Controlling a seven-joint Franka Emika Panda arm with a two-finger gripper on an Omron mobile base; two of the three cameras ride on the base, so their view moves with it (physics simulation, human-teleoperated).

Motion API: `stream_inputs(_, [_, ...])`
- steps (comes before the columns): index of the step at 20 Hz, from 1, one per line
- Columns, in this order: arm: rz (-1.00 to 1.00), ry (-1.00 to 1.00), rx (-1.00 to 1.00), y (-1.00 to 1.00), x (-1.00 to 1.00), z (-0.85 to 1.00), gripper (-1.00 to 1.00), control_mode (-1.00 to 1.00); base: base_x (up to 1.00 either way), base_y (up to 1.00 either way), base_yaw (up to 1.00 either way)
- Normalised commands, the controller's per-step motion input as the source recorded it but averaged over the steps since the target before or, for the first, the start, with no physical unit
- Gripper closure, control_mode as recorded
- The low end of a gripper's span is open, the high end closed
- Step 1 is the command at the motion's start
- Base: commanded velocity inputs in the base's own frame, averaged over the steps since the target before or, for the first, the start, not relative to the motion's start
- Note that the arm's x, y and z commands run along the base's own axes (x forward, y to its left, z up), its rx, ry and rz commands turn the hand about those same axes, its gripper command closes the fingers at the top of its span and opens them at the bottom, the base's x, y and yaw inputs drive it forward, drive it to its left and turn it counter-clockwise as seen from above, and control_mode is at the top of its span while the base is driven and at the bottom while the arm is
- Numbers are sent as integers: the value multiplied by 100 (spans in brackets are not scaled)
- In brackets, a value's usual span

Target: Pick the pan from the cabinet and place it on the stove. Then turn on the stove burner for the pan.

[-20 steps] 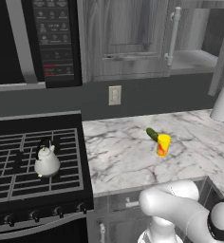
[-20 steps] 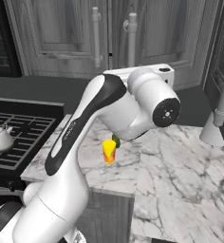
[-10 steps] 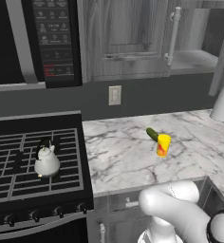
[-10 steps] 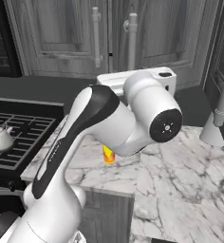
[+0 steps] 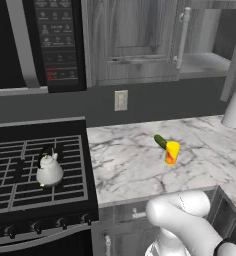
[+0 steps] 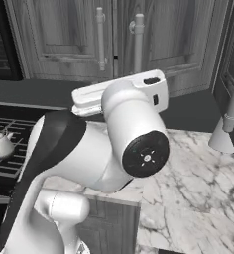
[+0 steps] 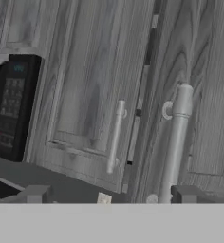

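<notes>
since our gripper [image 7: 109, 194] hung released before the cabinet [image 7: 95, 95], we feared its fingers would slip off the bar handle [image 7: 176, 137].

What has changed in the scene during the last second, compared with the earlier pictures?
The arm swung toward the right base camera and now hides the yellow item beside the green vegetable in that view. The gripper stands open, facing the cabinet doors. The kettle on the stove stayed put.
</notes>
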Motion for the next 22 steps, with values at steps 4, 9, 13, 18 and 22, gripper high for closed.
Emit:
stream_inputs(4, [-11, 0, -28, 89, -40, 0, -100, -100, 0, 0, 0])
stream_inputs(9, [-14, 2, -36, 100, -6, 0, -100, -100, 0, 0, 0])
stream_inputs(13, [-17, 8, -34, 93, 1, 0, -100, -100, 0, 0, 0])
stream_inputs(18, [-21, 13, -31, 60, 24, 0, -100, -100, 0, 0, 0])
stream_inputs(22, [-23, 13, -28, 28, 42, 0, -100, -100, 0, 0, 0])
